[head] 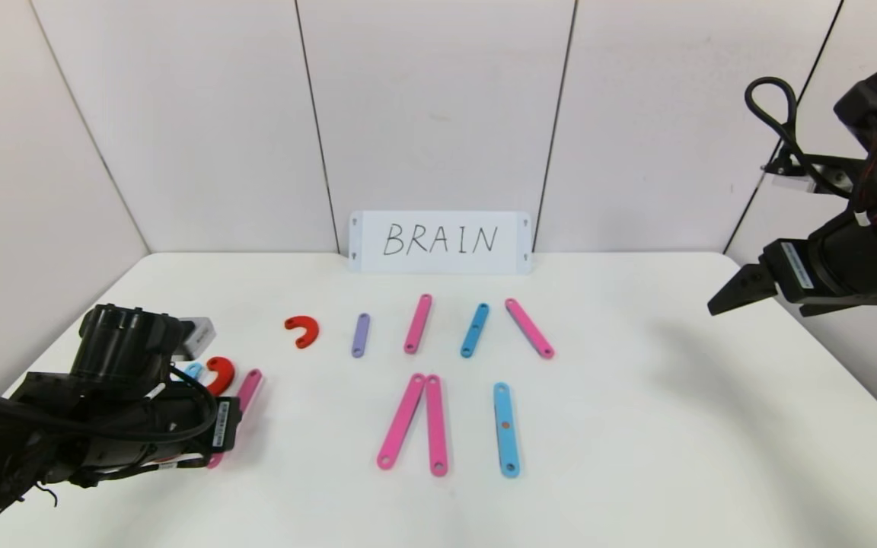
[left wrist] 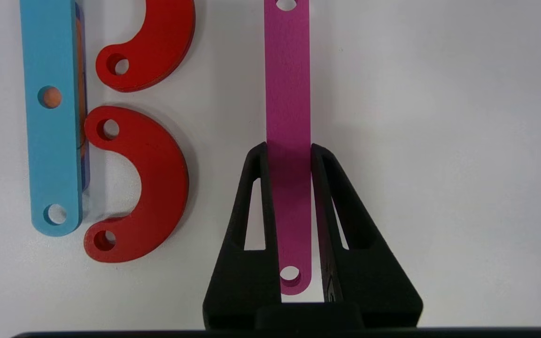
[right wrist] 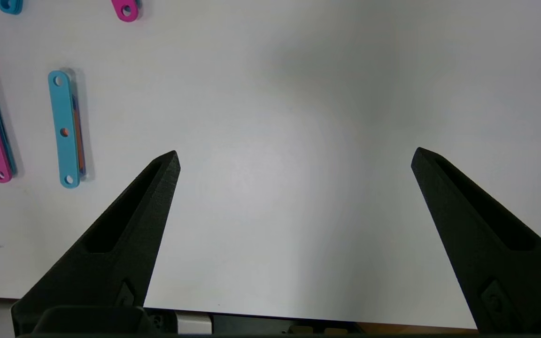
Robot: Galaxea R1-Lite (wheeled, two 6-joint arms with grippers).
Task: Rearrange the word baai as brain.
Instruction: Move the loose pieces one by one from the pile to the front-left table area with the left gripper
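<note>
The letter pieces lie spread on the white table [head: 636, 426]. My left gripper [left wrist: 289, 149] is at the front left, shut on a pink strip [left wrist: 288, 84], gripping its long edges near the middle. Beside it lie a light-blue strip [left wrist: 52, 117] and two red curves [left wrist: 153, 188], one touching the blue strip. Mid-table are a red curve [head: 302, 331], a purple strip [head: 360, 335], pink strips [head: 417, 323] and a blue strip [head: 474, 329]. Nearer the front lie two pink strips meeting at their tops [head: 402, 420] and another blue strip [head: 506, 430]. My right gripper [right wrist: 295, 154] hangs open above the right side, holding nothing.
A white card handwritten BRAIN [head: 440, 241] leans on the back wall. Panel walls close the table at the back and sides. The table under the right gripper is bare white surface.
</note>
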